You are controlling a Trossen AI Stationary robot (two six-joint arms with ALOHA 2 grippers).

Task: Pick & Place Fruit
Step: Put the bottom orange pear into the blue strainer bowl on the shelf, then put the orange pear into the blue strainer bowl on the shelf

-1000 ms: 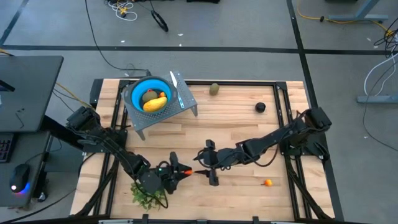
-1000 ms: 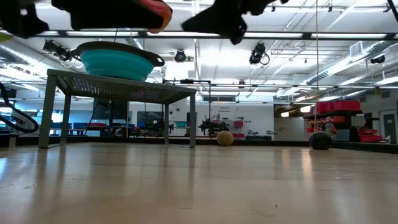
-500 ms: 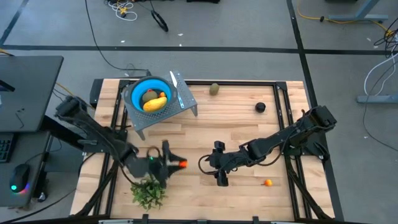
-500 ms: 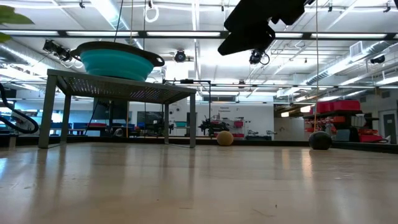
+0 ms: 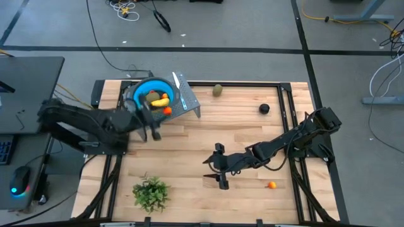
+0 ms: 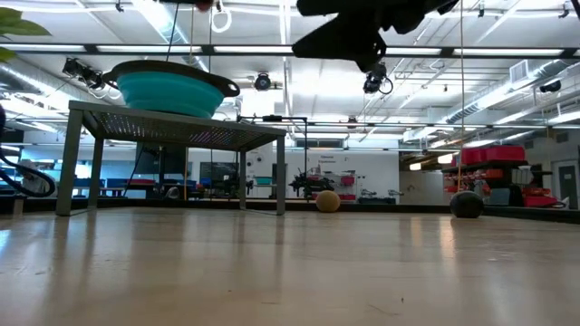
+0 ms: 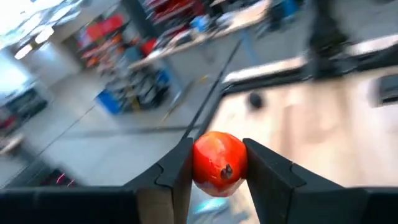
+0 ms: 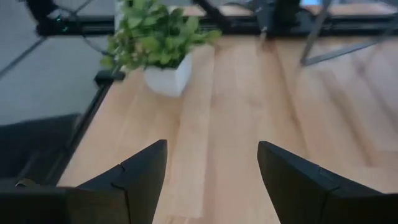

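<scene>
On the bench's near edge sit one plant and one tiny orange fruit. The right claw hovers mid-bench, fingers spread, empty. At the far left corner, the left claw pinches one red-orange fruit beside the bowl, which holds several fruits. An olive oval and a black ball lie along the far edge.

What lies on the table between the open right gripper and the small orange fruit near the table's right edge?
Nothing: in the high view, only bare wood separates the right gripper from the small orange fruit. The arm itself runs farther back, not across this stretch.
</scene>
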